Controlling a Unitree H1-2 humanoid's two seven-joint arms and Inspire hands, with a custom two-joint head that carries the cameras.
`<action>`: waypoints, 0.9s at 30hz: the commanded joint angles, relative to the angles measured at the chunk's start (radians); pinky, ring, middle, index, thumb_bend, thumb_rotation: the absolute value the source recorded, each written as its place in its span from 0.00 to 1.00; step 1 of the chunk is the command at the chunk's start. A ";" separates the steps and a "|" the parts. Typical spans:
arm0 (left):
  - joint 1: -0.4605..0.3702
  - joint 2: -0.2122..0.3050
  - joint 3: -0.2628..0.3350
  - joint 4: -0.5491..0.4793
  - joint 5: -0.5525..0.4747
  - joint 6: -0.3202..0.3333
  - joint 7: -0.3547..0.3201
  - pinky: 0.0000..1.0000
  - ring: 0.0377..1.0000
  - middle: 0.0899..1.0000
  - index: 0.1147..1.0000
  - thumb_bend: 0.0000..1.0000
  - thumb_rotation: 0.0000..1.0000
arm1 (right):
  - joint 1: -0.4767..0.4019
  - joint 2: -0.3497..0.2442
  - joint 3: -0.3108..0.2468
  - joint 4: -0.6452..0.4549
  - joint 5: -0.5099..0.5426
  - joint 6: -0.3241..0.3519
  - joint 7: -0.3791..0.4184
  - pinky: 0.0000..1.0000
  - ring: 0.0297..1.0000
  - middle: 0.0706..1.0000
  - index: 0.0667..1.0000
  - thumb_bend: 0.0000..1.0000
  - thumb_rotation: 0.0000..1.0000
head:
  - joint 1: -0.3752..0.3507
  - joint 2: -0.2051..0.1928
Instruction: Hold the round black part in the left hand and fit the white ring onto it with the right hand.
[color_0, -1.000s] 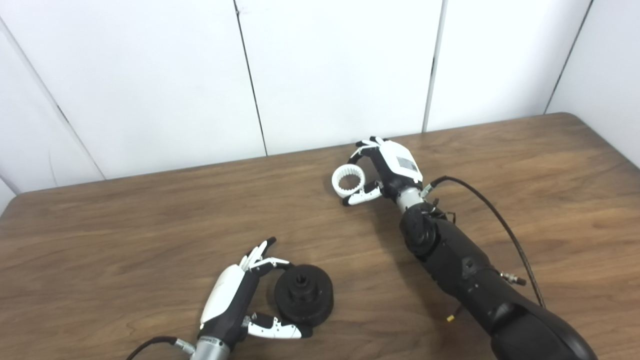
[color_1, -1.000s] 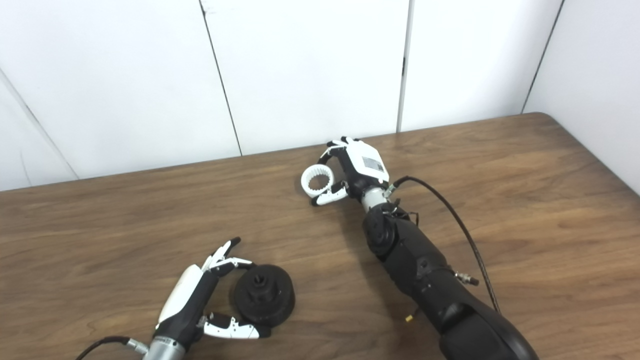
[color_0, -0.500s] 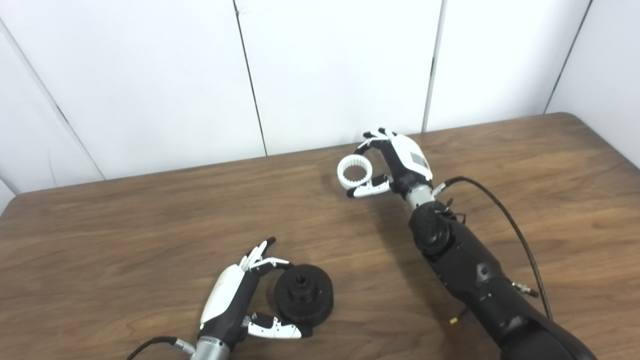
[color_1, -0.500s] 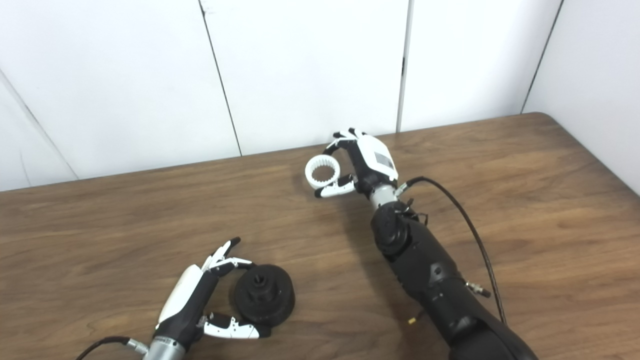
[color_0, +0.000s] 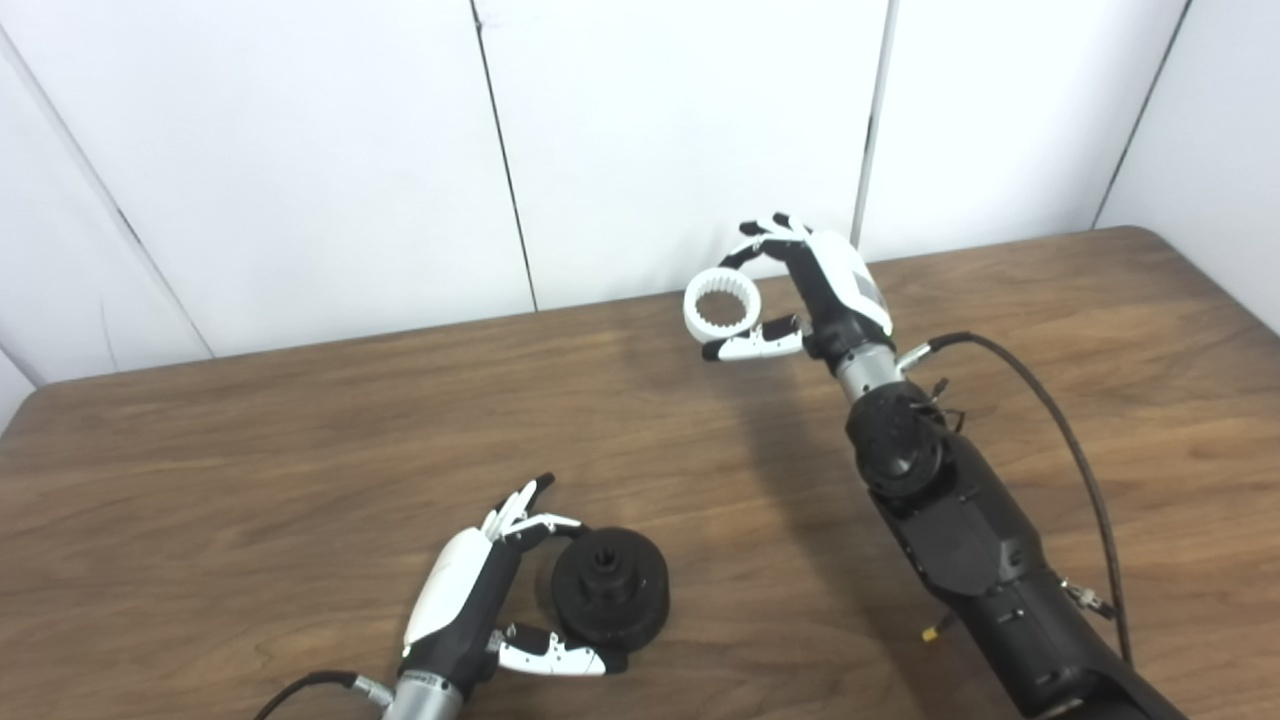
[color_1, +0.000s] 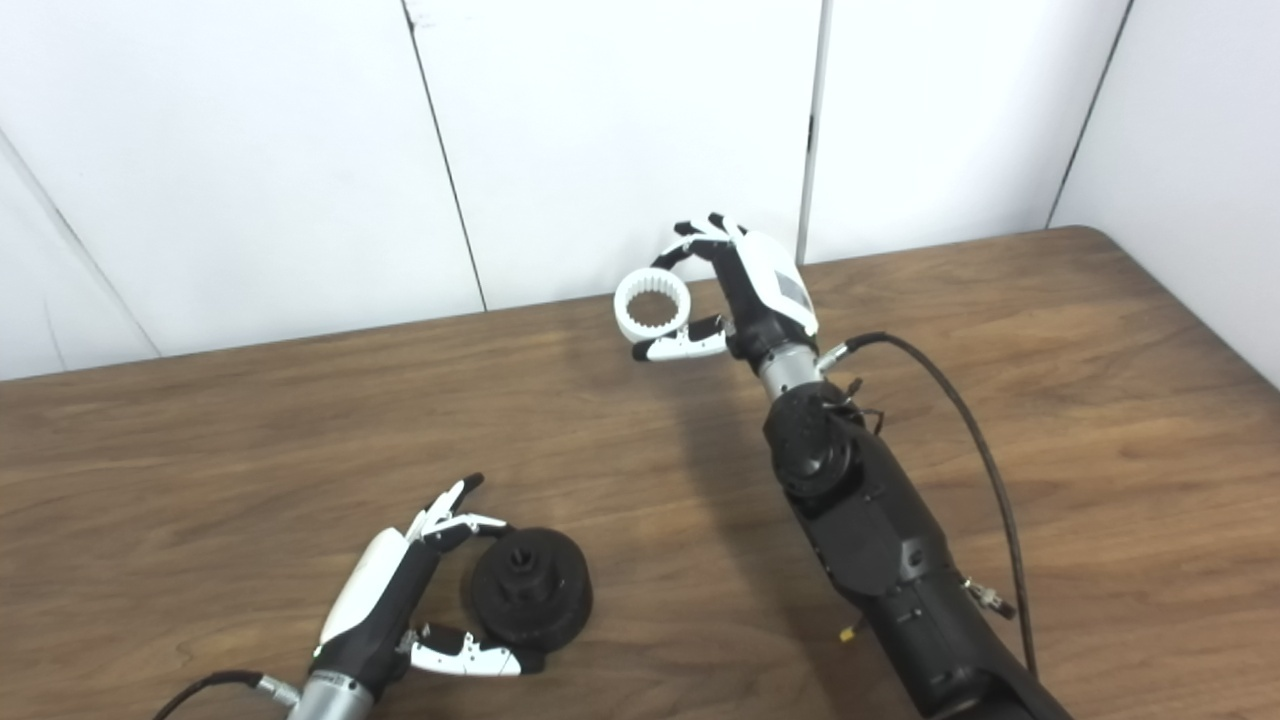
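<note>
**Ring in hand, black part gripped, fitting not yet begun**

The right hand (color_0: 810, 300) holds the white ring (color_0: 722, 307) pinched between its fingers above and its thumb below, raised off the tabletop (color_0: 250, 450) near the far edge, in front of the white wall panels. The ring's toothed inner face is turned toward the cameras.

The left hand (color_0: 480, 600) sits low at the near edge of the tabletop, its fingers and thumb curled around the side of the round black part (color_0: 609, 587). The part appears to rest on the wood with its central socket facing up; whether the hand is gripping it firmly or only cupping it cannot be told.

Judging by this, both pickups look done or nearly so. The two pieces are well apart, so the whole joining step is left: carrying the ring across to the black part, lining it up over the top, and pressing it on.
</note>
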 joint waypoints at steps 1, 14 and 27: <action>-0.013 0.001 -0.005 -0.001 0.009 0.008 -0.008 1.00 1.00 1.00 0.56 0.93 0.24 | -0.033 -0.017 -0.020 -0.072 0.007 0.005 0.018 0.96 0.96 0.85 0.44 0.52 0.14 | 0.001 0.002; -0.027 -0.021 -0.015 0.017 0.039 0.011 0.014 1.00 1.00 1.00 0.55 0.94 0.24 | 0.083 -0.017 -0.052 -0.323 0.085 -0.001 0.134 0.92 0.95 0.84 0.44 0.52 0.14 | 0.100 0.002; -0.037 -0.042 -0.021 0.041 0.045 0.014 0.032 1.00 1.00 1.00 0.55 0.95 0.25 | 0.234 -0.040 -0.042 -0.518 0.124 -0.017 0.228 0.93 0.93 0.83 0.44 0.52 0.15 | 0.147 0.010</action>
